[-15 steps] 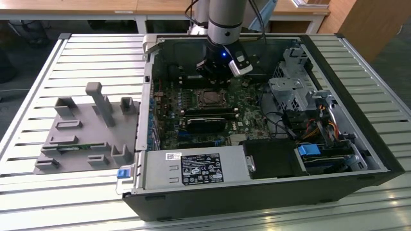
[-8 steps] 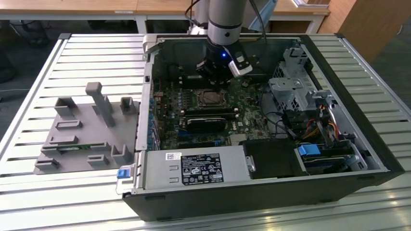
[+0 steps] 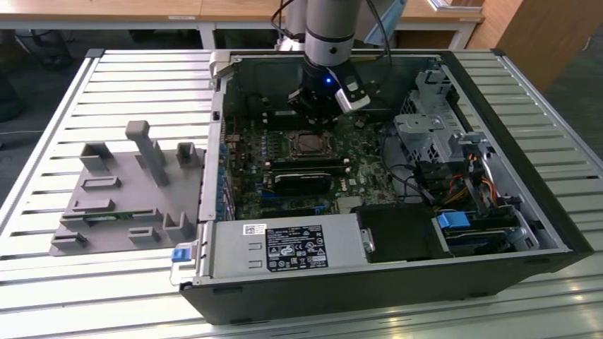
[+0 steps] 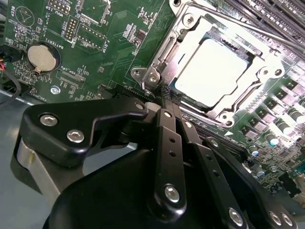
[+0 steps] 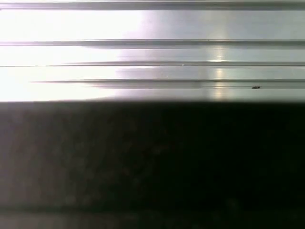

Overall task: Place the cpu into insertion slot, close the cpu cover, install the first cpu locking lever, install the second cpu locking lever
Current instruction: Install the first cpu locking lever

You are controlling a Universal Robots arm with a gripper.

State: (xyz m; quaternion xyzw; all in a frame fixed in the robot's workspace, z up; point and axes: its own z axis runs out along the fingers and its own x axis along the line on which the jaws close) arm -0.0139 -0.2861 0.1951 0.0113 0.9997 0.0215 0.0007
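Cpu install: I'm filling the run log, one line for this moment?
cpu: seated in insertion slot | cpu cover: closed | gripper: shut, empty, at cover's edge

The cpu (image 4: 214, 71), a flat pale silver square, sat in the insertion slot (image 3: 307, 144). The silvery cpu cover (image 4: 259, 57) lay closed around it, framing its face.

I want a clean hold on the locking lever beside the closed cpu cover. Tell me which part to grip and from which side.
Grip the locking lever on its thin straight rod. Its end is hard to make out. The rod stands raised, running out past the corner of the cpu cover, so probably come from above, with the claw straddling it crosswise.
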